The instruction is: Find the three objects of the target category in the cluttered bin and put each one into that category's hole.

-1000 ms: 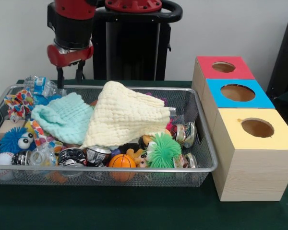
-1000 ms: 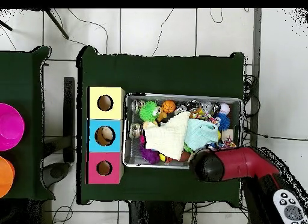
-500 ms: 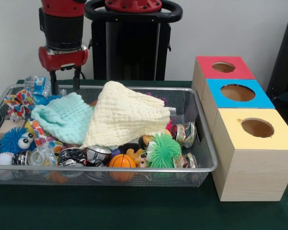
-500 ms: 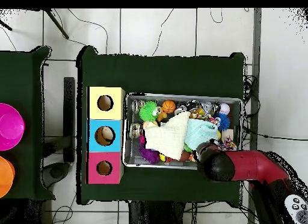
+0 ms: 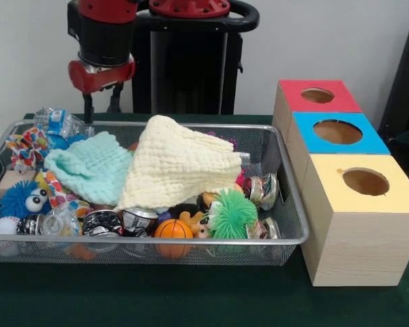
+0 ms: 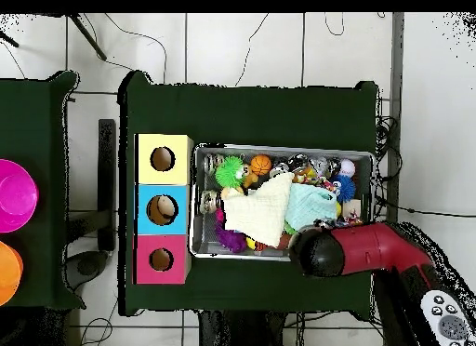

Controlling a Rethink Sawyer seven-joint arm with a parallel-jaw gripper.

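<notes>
A wire-mesh bin (image 5: pixel 150 240) holds a pale yellow cloth (image 5: pixel 174 160) draped over the middle and a mint cloth (image 5: pixel 88 167) to its left. Along the front lie a green spiky ball (image 5: pixel 232 214), a small basketball (image 5: pixel 172 229), several cans (image 5: pixel 140 219), a blue fuzzy ball with eyes (image 5: pixel 20 199) and a baseball (image 5: pixel 1 228). My gripper (image 5: pixel 101 109) hangs open and empty above the bin's far-left corner, near a crumpled plastic bottle (image 5: pixel 58 122). In the overhead view the red arm head (image 6: pixel 316 254) covers the gripper at the bin's (image 6: pixel 284 148) lower right edge.
Three wooden boxes with round holes stand to the right of the bin: red top (image 5: pixel 293 92) farthest, blue top (image 5: pixel 371 143) in the middle, yellow top (image 5: pixel 354 238) nearest. In the overhead view a pink bowl (image 6: pixel 14 195) and an orange one (image 6: pixel 5 272) sit on a side table.
The gripper swung left half a second ago and has now come back right and a little higher. Its fingers stay apart. Nothing in the bin has moved.
</notes>
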